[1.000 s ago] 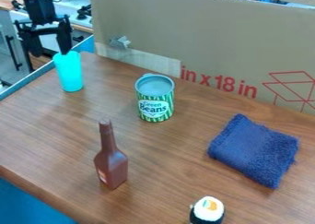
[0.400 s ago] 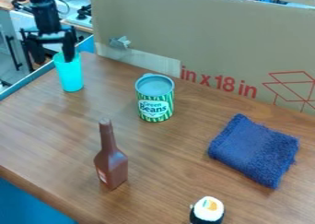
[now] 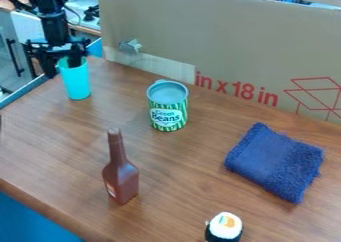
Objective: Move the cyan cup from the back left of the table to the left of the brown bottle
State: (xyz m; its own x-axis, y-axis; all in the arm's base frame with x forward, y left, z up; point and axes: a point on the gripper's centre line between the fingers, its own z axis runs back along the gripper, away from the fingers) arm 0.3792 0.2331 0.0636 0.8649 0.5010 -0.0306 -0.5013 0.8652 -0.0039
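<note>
At the upper left the gripper (image 3: 61, 66) hangs pointing down over the rim of an upright turquoise cup (image 3: 76, 82). Its fingers stand apart: the right one is at the cup's mouth and seems to dip inside, the left one is outside, beyond the cup's left side. Whether either finger touches the cup, I cannot tell. Right of the cup stands an open green-striped can (image 3: 168, 111). A brown bottle (image 3: 120, 179) is upright nearer the front.
A folded blue towel (image 3: 276, 162) lies at the right of the wooden table (image 3: 53, 151), and a sushi piece (image 3: 226, 226) sits at the front. Tall cardboard (image 3: 220, 42) walls off the back. A dark sliver shows at the left edge.
The gripper has come down and slightly right, bringing its right finger to the cup's mouth. A dark sliver has appeared at the left edge. The cup, can, bottle and towel have stayed put.
</note>
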